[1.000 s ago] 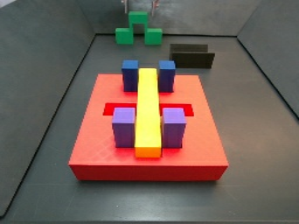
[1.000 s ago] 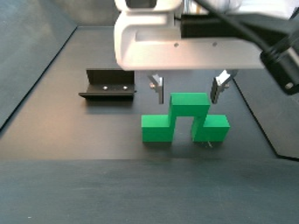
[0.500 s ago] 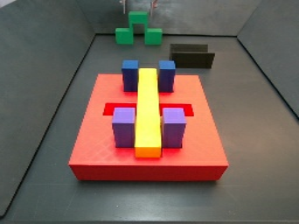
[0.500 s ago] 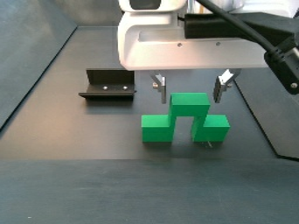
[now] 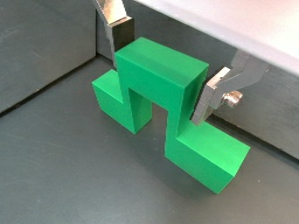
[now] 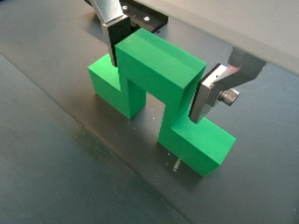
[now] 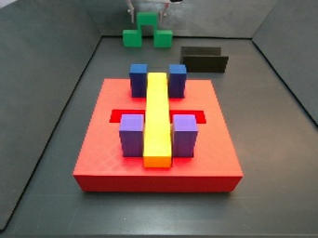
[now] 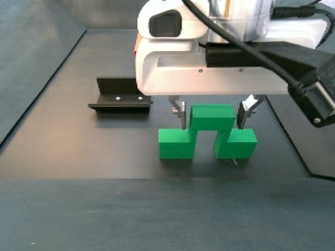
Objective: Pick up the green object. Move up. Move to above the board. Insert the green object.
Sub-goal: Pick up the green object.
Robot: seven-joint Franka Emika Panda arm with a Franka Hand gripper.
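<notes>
- Wrist view: the tool [image 5: 163, 68] straddles the raised middle cube of the green object [image 5: 163, 96]. One silver finger [image 5: 114, 35] sits at one side face of that cube, the other finger [image 5: 212, 91] at the opposite face. Both look close against the green; whether they press on it I cannot tell. The piece rests on the dark floor [image 5: 70, 166], its two low cubes lying beyond the fingers on either side.
- Wrist view: same arrangement. The tool [image 6: 162, 66] has its plates at the two side faces of the green object [image 6: 158, 83], jaws spread to the width of the middle cube. The fixture [image 6: 135, 17] shows just behind one finger.
- Side view: the tool [image 7: 148, 9] is at the far end of the enclosure, low over the green object [image 7: 147, 33]. The board [image 7: 156, 149] lies well apart from the tool, nearer the camera, carrying blue blocks [image 7: 158, 78], purple blocks [image 7: 158, 134] and the yellow bar [image 7: 156, 116]. The fixture [image 7: 205, 59] stands between board and tool, off to one side.
- Side view: the tool [image 8: 211, 109] is down around the green object [image 8: 209, 134], fingertips flanking the top cube; the piece stands on the floor. The fixture [image 8: 119, 97] stands near, beside the tool.
</notes>
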